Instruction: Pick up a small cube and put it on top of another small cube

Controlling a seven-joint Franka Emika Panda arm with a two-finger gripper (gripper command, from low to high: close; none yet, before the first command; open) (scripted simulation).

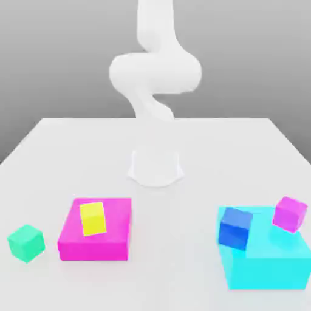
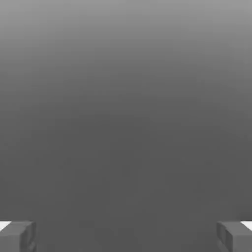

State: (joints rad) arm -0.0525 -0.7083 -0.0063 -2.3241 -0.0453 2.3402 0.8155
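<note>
green cube [image 1: 26, 242]: sat on the white table [image 1: 67, 146] at the exterior view's far left, near the front edge, alone, just beside the pink block but apart from it.
pink block [image 1: 112, 228]: large and flat, right of the green cube; a yellow cube [image 1: 93, 218] rested on its top, slightly turned.
arm [image 1: 155, 73]: white, rose from its base [image 1: 155, 167] at table centre, behind all the blocks, folded up high. Nothing of it was down near the cubes.
blue cube [image 1: 235, 227]: on the near-left corner of the cyan block [image 1: 267, 264], exterior view's right.
magenta cube [image 1: 290, 213]: small, tilted, perched at the cyan block's far-right edge; whether it was fully seated I couldn't tell.
gripper [image 2: 126, 236]: hand view showed two grey fingertips [image 2: 17, 236] at opposite edges of the picture, wide apart, nothing between them. Camera looked at plain grey background, no cube in sight.
key relation: my read was that the green cube lay forward of the base and far off to the exterior view's left, with the magenta target on the opposite side. The hand wasn't aimed at the table.
next move, judged: swing down and left over the green cube, and square the fingers to its faces.
risk: the tilted magenta cube could make a poor landing spot.
</note>
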